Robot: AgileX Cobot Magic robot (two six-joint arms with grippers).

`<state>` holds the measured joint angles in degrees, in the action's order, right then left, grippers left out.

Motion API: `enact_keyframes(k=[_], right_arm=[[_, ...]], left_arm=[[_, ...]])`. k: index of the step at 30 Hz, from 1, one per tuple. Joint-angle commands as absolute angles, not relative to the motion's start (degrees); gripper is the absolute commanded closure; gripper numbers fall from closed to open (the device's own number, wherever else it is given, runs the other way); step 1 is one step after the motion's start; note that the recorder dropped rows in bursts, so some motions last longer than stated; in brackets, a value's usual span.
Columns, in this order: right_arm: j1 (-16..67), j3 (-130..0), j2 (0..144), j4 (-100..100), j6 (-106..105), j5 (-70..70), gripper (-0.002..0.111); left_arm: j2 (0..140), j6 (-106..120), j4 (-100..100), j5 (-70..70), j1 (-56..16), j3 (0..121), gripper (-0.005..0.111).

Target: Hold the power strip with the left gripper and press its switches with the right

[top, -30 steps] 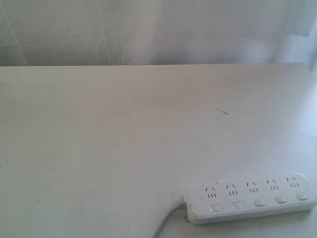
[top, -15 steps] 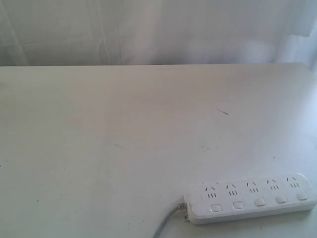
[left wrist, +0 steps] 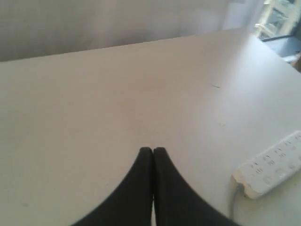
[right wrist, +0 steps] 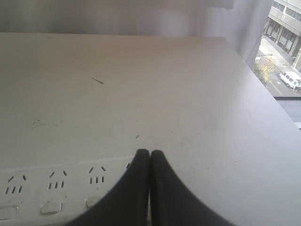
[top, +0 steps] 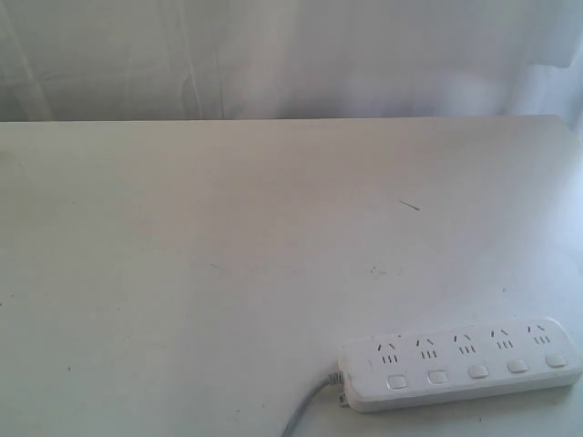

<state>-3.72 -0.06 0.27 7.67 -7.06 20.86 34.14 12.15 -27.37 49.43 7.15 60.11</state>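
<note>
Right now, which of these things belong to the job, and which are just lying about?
For the job:
power strip
switches, five in a row
left end effector, shut
right end effector, shut

Just there:
table
small dark sliver on the table
white curtain behind
street outside the window

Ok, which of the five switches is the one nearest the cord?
The switch at the left end of the power strip in the exterior view, beside where the grey cord leaves; the other four run rightward away from it.
</note>
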Motion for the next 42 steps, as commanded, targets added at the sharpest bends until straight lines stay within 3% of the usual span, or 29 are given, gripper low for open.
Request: enact_keyframes(k=[1, 5, 12, 16, 20, 22, 29, 37, 42], right_arm=[[-3.5, 0.0, 0.0, 7.7, -6.8, 20.3, 0.108], [-3.5, 0.0, 0.0, 7.7, -6.8, 20.3, 0.108], [-3.5, 0.0, 0.0, 7.7, -6.8, 20.3, 0.108], [-3.5, 0.0, 0.0, 7.7, -6.8, 20.2, 0.108], [-3.5, 0.0, 0.0, 7.7, -6.8, 20.2, 0.108], [-3.5, 0.0, 0.0, 7.7, -6.8, 20.2, 0.108], [-3.5, 0.0, 0.0, 7.7, -6.8, 20.3, 0.108], [-3.5, 0.0, 0.0, 7.7, -6.8, 20.3, 0.108], [-3.5, 0.0, 0.0, 7.7, -6.8, 20.3, 0.108]], left_arm=[[34.3, -5.7, -13.7, 46.8, 7.3, 60.4, 0.107], [34.0, -17.4, -1.8, 39.2, 7.3, 60.4, 0.107], [34.5, -9.3, 1.7, 6.3, 7.2, 54.4, 0.107], [37.9, -8.3, 5.7, 3.0, 3.2, 53.2, 0.107], [47.4, 7.2, 10.0, 2.4, -16.7, 53.9, 0.107], [54.0, 18.8, 9.9, 8.9, -27.4, 56.7, 0.107], [70.4, 33.7, 5.9, 31.3, -47.0, 66.4, 0.107], [88.1, 35.3, 2.8, 36.8, -59.3, 69.3, 0.107], [93.7, 34.8, 14.9, 31.1, -61.4, 69.3, 0.107]])
